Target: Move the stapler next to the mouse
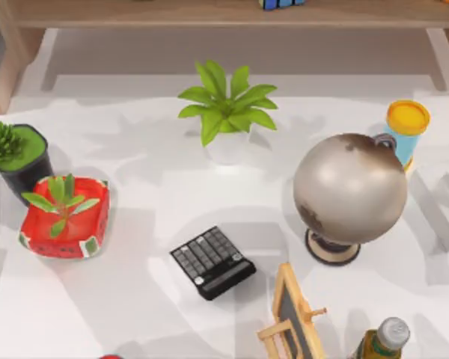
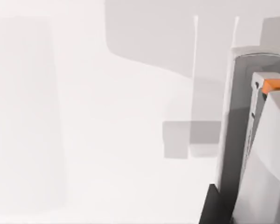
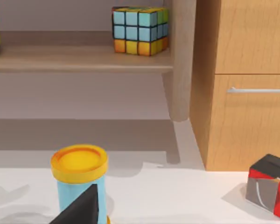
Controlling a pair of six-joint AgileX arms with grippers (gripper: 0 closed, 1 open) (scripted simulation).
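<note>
Table (image 1: 135, 314) holds calculator (image 1: 212, 262) and globe (image 1: 350, 188); I judge the search step comes first. State of the 2 grippers: cannot tell.

The white counter (image 1: 135, 299) is seen from straight above in the top view, with the wooden shelf (image 1: 209, 13) along its far edge. In the left wrist view, bare counter is seen from very near. The right wrist view is held low and level, facing the shelf (image 3: 79, 58). The yellow-lidded can (image 1: 407, 127) is shared with it (image 3: 79, 179).
</note>
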